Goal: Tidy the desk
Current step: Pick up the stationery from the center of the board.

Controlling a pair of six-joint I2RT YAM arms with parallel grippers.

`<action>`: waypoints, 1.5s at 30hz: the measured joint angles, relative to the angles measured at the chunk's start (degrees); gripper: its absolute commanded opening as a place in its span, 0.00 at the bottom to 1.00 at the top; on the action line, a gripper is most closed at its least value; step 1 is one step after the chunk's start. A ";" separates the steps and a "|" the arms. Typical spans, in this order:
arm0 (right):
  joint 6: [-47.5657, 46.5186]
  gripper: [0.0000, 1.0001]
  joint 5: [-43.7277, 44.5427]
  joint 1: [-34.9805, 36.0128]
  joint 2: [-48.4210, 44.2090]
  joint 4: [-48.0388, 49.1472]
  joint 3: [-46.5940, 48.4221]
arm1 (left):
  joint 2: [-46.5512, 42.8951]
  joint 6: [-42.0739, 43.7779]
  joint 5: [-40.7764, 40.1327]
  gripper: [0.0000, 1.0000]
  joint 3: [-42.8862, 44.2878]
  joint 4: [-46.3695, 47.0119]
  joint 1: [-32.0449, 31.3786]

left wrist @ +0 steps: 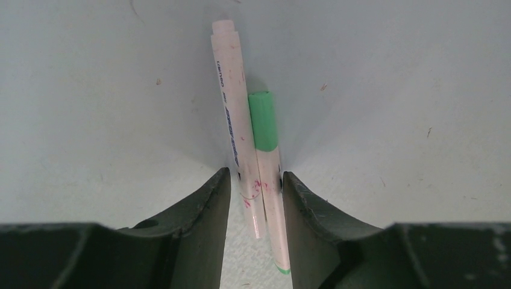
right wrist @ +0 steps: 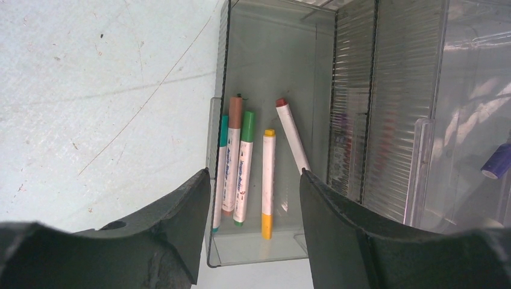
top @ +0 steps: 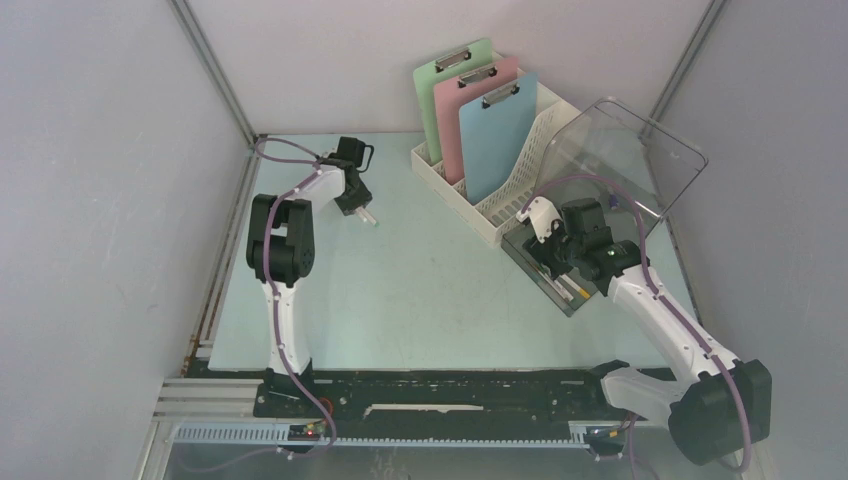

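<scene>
Pale mint desk [top: 430,290] lay bare along its near edge, between the two arm bases. Nearest of the objects was the clear box [right wrist: 220,90] at the right, lid raised, with five loose markers [right wrist: 246,162] side by side along its length. The right gripper [right wrist: 254,177] hung above the box's far end, jaws apart and grasping nothing. Left of the box, well apart across open desk, the left gripper [left wrist: 256,180] was open around a white marker [left wrist: 229,90] and a green-capped marker [left wrist: 263,120]. These were pressed together, their long axes running straight out past the fingertips. Whether their far ends touched the desk could not be told. The carry looked to run rightward to the box over free surface. The right arm, though, was nearer and sat over the opening, leaving little room. Just beyond the box's left side stood the rack [top: 500,205] of clipboards [top: 495,140], an edge to clear.
</scene>
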 measured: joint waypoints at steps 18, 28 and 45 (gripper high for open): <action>-0.35 0.64 0.00 0.09 -0.04 -0.07 0.00 | -6.99 5.35 5.57 0.55 -10.47 8.22 0.24; -0.70 0.63 0.00 0.11 -0.39 -0.15 0.00 | -8.07 7.02 11.63 0.52 -11.28 16.15 0.26; -0.87 0.64 -0.02 0.17 -1.07 -0.24 0.00 | -3.63 6.88 11.19 0.46 -6.16 13.38 0.28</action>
